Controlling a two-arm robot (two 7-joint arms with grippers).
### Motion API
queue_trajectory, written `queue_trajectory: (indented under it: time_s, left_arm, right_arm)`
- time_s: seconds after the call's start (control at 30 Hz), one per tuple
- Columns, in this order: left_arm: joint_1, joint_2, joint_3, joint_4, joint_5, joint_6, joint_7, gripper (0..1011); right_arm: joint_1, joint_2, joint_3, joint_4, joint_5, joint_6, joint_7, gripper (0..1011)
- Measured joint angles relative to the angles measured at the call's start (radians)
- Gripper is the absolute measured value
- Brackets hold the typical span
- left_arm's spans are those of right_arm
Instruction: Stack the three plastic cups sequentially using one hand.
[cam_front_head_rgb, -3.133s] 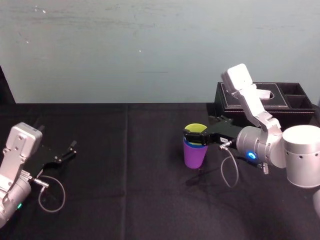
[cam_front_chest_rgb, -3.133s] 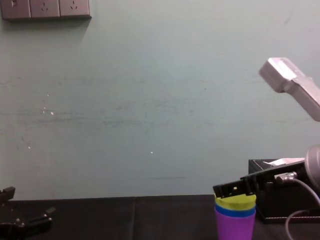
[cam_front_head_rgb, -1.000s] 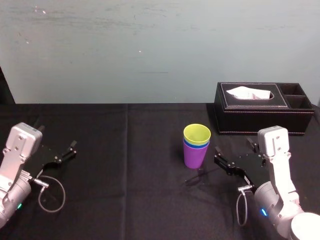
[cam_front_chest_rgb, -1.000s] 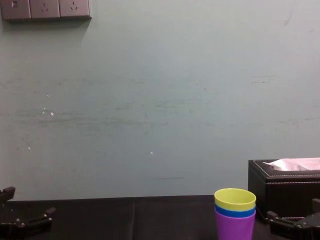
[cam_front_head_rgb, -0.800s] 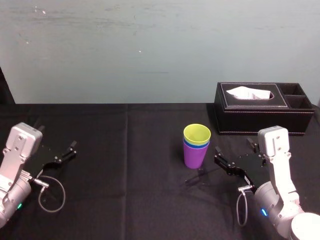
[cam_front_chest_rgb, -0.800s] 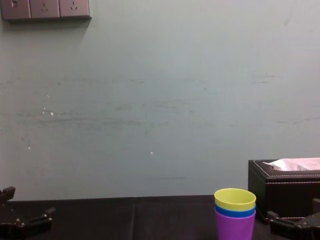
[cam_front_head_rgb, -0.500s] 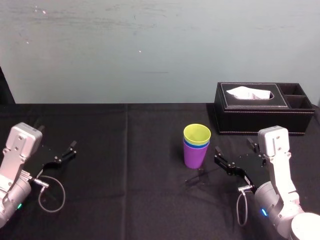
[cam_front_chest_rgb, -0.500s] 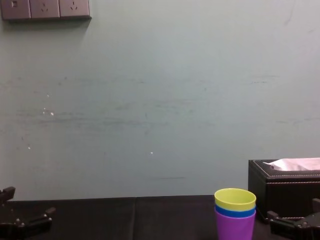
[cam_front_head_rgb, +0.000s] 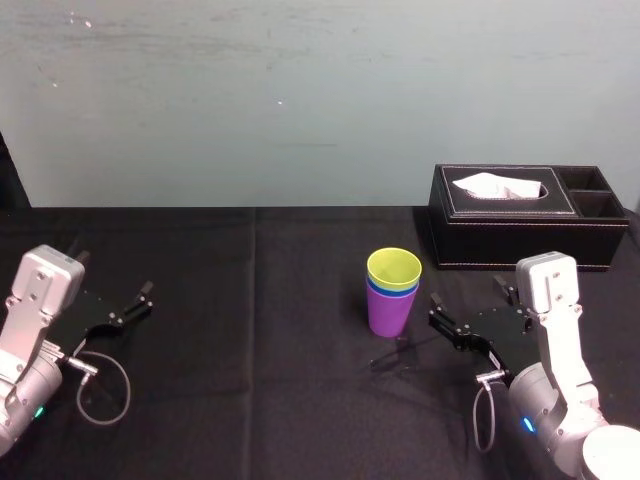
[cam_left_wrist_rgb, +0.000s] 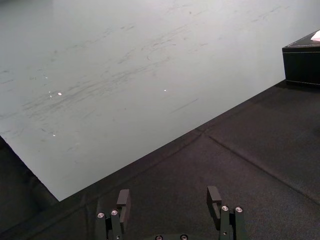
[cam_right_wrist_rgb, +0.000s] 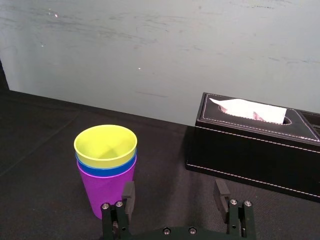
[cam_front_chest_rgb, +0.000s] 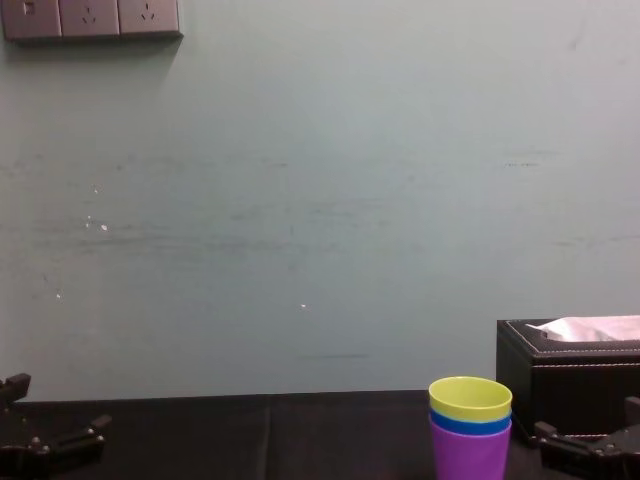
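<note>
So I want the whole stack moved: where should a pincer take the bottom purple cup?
Pinch the purple tapered plastic cup across its bare wall, below the rim of the blue plastic cup, level from the right, where the open right pincer sits. It stands upright, bearing the others.

No writing, label, brand, number or sign can be read anywhere. The cups (cam_front_head_rgb: 394, 290), the tissue box (cam_front_head_rgb: 520, 235) and the wall sockets (cam_front_chest_rgb: 90, 18) at upper left carry no legible marks.
</note>
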Motion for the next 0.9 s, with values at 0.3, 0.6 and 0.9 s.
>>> queue_trajectory:
  time_s: [0.3,0.6,0.9]
  left_arm:
    - [0.000,0.000,0.000,0.000,0.000,0.000,0.000,1000]
    - [0.000,0.000,0.000,0.000,0.000,0.000,0.000,1000]
    - [0.000,0.000,0.000,0.000,0.000,0.000,0.000,1000]
  right_arm:
    - [0.000,0.000,0.000,0.000,0.000,0.000,0.000,1003]
    - [0.000,0.000,0.000,0.000,0.000,0.000,0.000,1003]
    - [0.000,0.000,0.000,0.000,0.000,0.000,0.000,1003]
